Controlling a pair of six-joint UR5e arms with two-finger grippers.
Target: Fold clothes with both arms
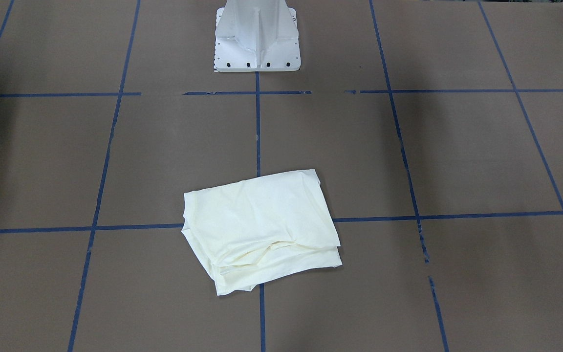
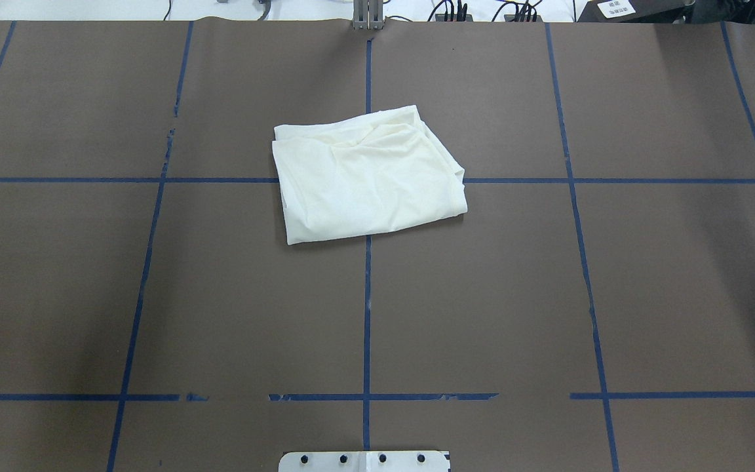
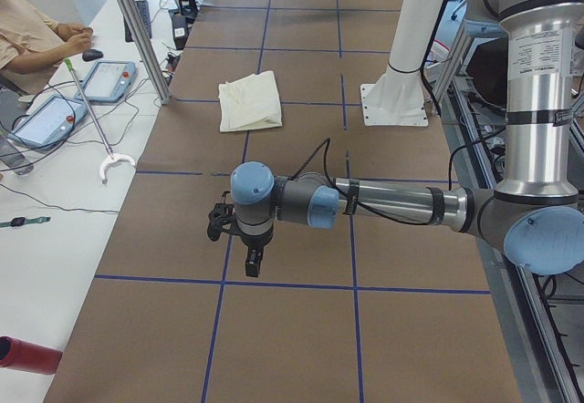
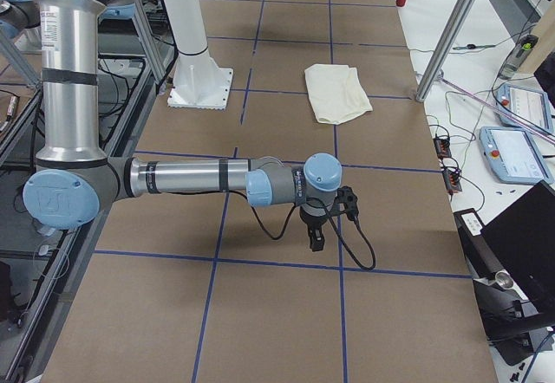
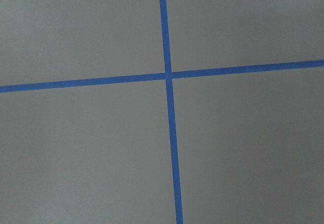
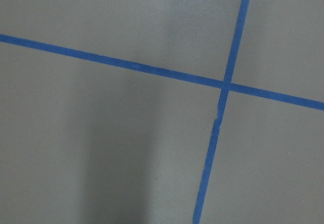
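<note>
There's the shirt [image 2: 367, 174], folded on the surface [image 2: 613, 295] over a tape [image 2: 367, 295] crossing. The left gripper [image 3: 253, 262] and right gripper [image 4: 315, 243] hang well away from it; open or closed, can't tell.

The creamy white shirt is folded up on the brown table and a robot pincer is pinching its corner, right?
No. The folded cream-white shirt lies on the brown table, but nothing pinches it: the overhead view shows it alone. In the side views the left pincer and right pincer hang over bare table, away from it.
</note>
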